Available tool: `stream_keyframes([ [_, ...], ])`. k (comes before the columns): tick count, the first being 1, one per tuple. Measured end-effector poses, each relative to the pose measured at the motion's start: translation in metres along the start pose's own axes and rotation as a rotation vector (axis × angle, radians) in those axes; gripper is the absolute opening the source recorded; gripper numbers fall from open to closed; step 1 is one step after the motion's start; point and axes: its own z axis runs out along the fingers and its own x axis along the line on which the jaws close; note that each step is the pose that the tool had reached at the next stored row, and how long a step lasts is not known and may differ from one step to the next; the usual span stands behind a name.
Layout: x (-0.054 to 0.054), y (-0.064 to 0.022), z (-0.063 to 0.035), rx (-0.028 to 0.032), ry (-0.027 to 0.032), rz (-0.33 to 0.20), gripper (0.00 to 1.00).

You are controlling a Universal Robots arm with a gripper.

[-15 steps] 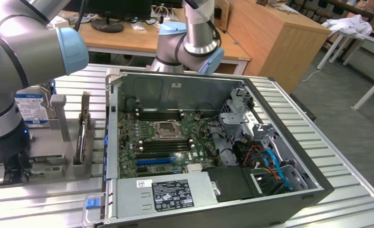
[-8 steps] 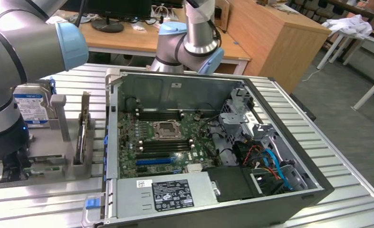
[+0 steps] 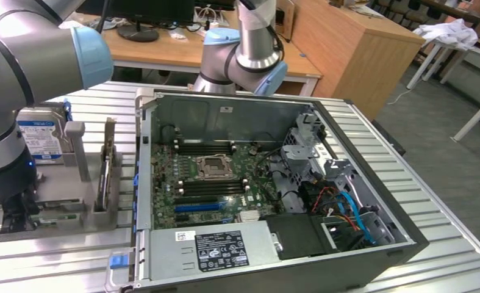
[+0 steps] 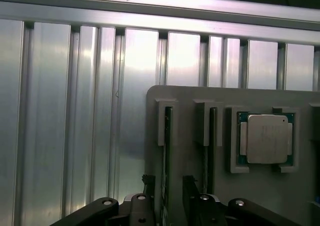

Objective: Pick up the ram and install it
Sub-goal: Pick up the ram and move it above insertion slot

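Closest of all is the black two-fingered tool [image 4: 167, 202], released, with one finger on either side of the ram [image 4: 167, 151] and a gap left on each. That ram, a long, thin green circuit-board stick, stands on edge in a narrow slot of the grey plastic holder [image 4: 190, 98]. In the exterior view it sits low in its slot at the lower left, to the left of the open black computer case [image 3: 305, 274] on the ribbed aluminium bench [image 4: 75, 111].

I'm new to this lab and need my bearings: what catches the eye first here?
The open computer case, green motherboard exposed, sits mid-table in the exterior view. At the exterior view's left, a gray fixture holds the ram on edge. In the wrist view the open gripper straddles the ram, a silver processor chip seated nearby.
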Motion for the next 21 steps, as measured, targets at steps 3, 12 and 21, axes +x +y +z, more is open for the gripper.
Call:
stream_keyframes([
  [3, 0.0, 0.0, -0.0013, 0.0003, -0.0002, 0.0, 0.36],
  [12, 0.0, -0.0076, -0.0017, 0.0, 0.0, 0.0, 0.36],
  [21, 0.0, -0.0192, -0.0021, 0.0001, -0.0001, 0.0, 0.36],
])
